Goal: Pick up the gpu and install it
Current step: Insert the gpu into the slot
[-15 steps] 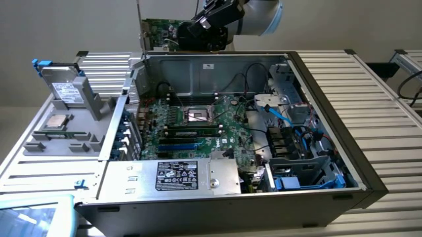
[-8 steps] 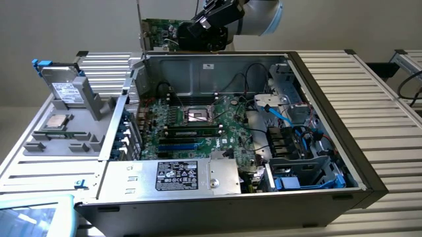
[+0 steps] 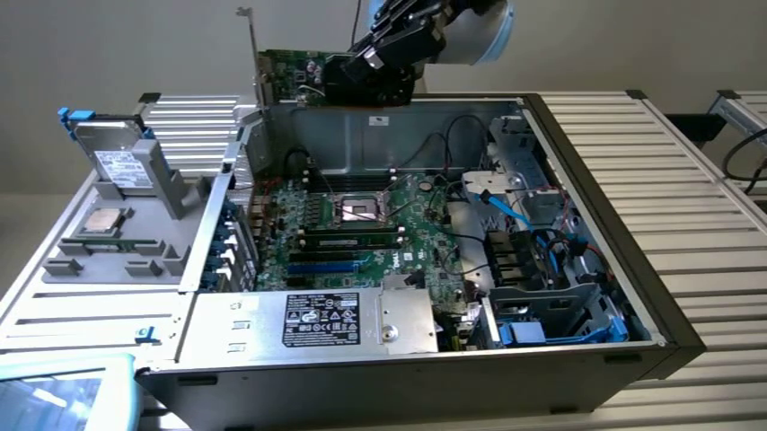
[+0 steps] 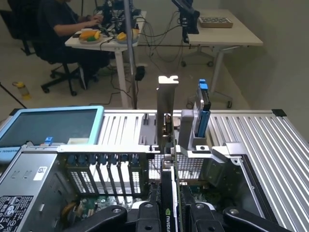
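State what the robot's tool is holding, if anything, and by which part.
The tool holds the gpu, clamped across its two faces at the end away from its silver bracket.

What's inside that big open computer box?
A green motherboard, black and blue cables, and a silver power supply. Whatever lies beneath that supply is covered.

In the exterior view a plain pale wall (image 3: 144, 45) spans ten to two o'clock, and the ribbed aluminium bench (image 3: 683, 180) runs off at three o'clock. The wrist view looks over a grey floor (image 4: 270, 77) to a white desk, where a person (image 4: 60, 21) sits on a black office chair (image 4: 60, 79), and a second desk. A bottle (image 4: 19, 89) stands on the floor nearby.
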You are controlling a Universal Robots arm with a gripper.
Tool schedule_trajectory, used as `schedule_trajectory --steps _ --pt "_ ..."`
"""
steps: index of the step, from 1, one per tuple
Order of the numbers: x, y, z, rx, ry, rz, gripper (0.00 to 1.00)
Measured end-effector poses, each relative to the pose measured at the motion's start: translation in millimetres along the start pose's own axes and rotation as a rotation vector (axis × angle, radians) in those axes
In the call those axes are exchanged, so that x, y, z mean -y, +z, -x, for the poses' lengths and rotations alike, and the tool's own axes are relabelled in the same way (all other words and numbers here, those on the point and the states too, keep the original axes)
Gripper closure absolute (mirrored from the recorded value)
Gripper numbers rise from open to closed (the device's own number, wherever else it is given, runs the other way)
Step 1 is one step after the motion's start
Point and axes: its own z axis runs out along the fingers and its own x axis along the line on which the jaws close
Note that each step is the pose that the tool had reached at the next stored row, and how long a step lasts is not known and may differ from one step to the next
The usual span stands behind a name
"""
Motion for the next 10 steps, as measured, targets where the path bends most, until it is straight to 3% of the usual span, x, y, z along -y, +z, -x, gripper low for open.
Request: schedule_trajectory --steps 10 --pt "14.1 11.6 -12.6 0.0048 -0.005 -0.0001 0.73"
